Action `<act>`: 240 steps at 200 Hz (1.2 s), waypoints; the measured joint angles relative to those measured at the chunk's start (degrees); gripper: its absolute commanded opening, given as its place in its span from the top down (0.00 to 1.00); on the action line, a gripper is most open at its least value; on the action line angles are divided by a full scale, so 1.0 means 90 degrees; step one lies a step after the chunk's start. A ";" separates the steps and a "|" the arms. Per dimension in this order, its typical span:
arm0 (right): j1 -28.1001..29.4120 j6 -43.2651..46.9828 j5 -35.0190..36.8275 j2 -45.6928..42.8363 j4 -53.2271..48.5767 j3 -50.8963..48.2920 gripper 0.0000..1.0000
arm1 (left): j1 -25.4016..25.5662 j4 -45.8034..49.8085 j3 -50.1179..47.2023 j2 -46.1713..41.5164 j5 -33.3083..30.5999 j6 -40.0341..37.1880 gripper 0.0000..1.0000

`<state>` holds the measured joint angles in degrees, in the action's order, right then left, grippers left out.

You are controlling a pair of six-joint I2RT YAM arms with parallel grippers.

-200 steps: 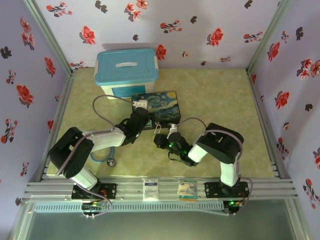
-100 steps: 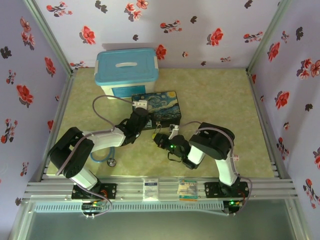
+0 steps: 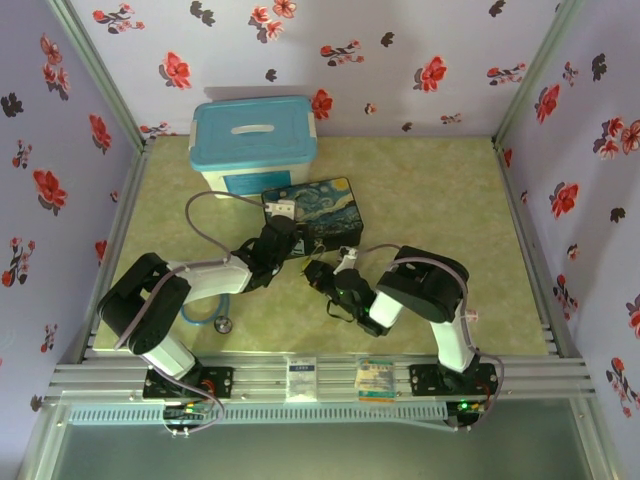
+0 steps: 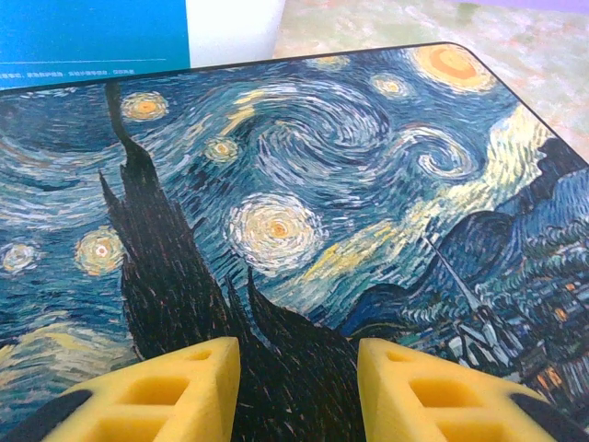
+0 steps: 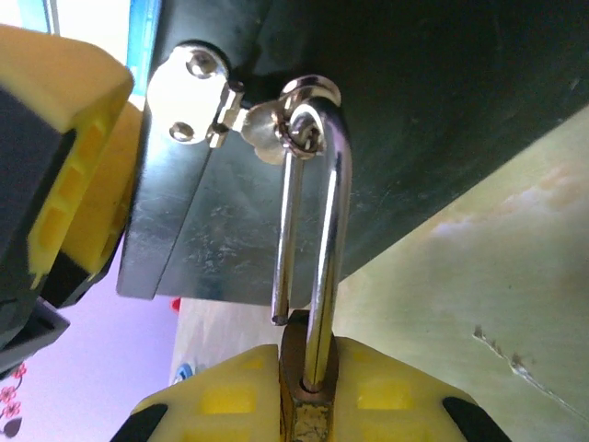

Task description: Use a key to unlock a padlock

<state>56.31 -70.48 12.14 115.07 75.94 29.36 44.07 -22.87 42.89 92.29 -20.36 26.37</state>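
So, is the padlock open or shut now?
Open. In the right wrist view, one leg of the shackle ends free above the padlock body; the other leg sits inside it.

I'm looking down on the tabletop (image 3: 430, 200), where the lidded storage bin (image 3: 253, 140) is sitting toward the back-left corner. The Starry Night box (image 3: 325, 212) is lying just in front of the bin and slightly to its right. The stethoscope (image 3: 222, 323) is lying near the front-left corner, under the left arm. The left gripper (image 4: 297, 387) is hanging over the box's lid at its near edge. The padlock (image 5: 308, 387) is hanging in front of the box, its shackle (image 5: 317, 230) passing through the latch (image 5: 230, 106) on the box's front wall and its body sitting between the fingers of the right gripper (image 5: 308, 398).
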 measured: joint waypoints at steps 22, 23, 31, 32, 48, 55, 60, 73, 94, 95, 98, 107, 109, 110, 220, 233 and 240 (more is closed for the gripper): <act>0.0063 -0.0172 0.0236 0.0005 -0.0253 0.0248 1.00 | -0.0012 -0.0066 -0.0036 0.0000 -0.0019 -0.0024 0.61; 0.0068 -0.0177 0.0250 0.0005 -0.0267 0.0262 1.00 | -0.0012 -0.0066 -0.0036 0.0000 -0.0022 -0.0024 0.61; 0.0097 -0.0199 0.0384 0.0015 -0.0352 0.0335 1.00 | -0.0015 -0.0083 -0.0044 0.0000 -0.0027 -0.0036 0.61; 0.0107 -0.0204 0.0415 0.0015 -0.0364 0.0347 1.00 | -0.0015 -0.0083 -0.0046 0.0000 -0.0027 -0.0044 0.61; 0.0182 -0.0250 0.0690 0.0058 -0.0442 0.0432 1.00 | -0.0017 -0.0143 -0.0080 -0.0002 -0.0022 -0.0095 0.61; 0.0189 -0.0272 0.0775 0.0095 -0.0442 0.0464 1.00 | -0.0017 -0.0177 -0.0097 -0.0002 -0.0017 -0.0119 0.61; 0.0189 -0.0291 0.0811 0.0121 -0.0440 0.0486 1.00 | -0.0017 -0.0199 -0.0109 -0.0005 -0.0017 -0.0134 0.61; 0.0160 -0.0289 0.0838 0.0163 -0.0406 0.0551 1.00 | -0.0017 -0.0240 -0.0138 -0.0010 -0.0015 -0.0165 0.61; 0.0078 -0.0177 0.0741 0.0153 -0.0282 0.0750 1.00 | -0.0024 -0.0248 -0.0160 -0.0027 -0.0017 -0.0189 0.61; 0.0075 -0.0175 0.0733 0.0151 -0.0279 0.0758 1.00 | -0.0024 -0.0248 -0.0160 -0.0027 -0.0017 -0.0189 0.61; 0.0061 -0.0168 0.0697 0.0143 -0.0279 0.0789 1.00 | -0.0024 -0.0248 -0.0160 -0.0029 -0.0017 -0.0189 0.61; 0.0032 -0.0168 0.0597 0.0136 -0.0289 0.0879 1.00 | -0.0024 -0.0248 -0.0168 -0.0039 -0.0015 -0.0189 0.61; 0.0032 -0.0168 0.0568 0.0136 -0.0301 0.0891 1.00 | -0.0024 -0.0248 -0.0175 -0.0041 -0.0015 -0.0192 0.61; 0.0032 -0.0168 0.0563 0.0136 -0.0306 0.0896 1.00 | -0.0024 -0.0248 -0.0175 -0.0044 -0.0015 -0.0192 0.61; -0.0359 0.0119 0.0221 -0.0282 -0.0425 0.0289 1.00 | 0.0075 -0.0372 -0.0255 -0.0109 0.0396 -0.0214 0.60; -0.0401 0.0124 0.0114 -0.0323 -0.0430 0.0257 1.00 | 0.0075 -0.0430 -0.0284 -0.0109 0.0427 -0.0214 0.60; -0.0415 0.0126 0.0063 -0.0330 -0.0435 0.0257 1.00 | 0.0075 -0.0452 -0.0294 -0.0109 0.0430 -0.0214 0.60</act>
<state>52.58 -69.34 12.71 112.09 72.03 31.68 44.75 -26.94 40.25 91.31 -16.49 24.45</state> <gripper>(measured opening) 0.148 0.397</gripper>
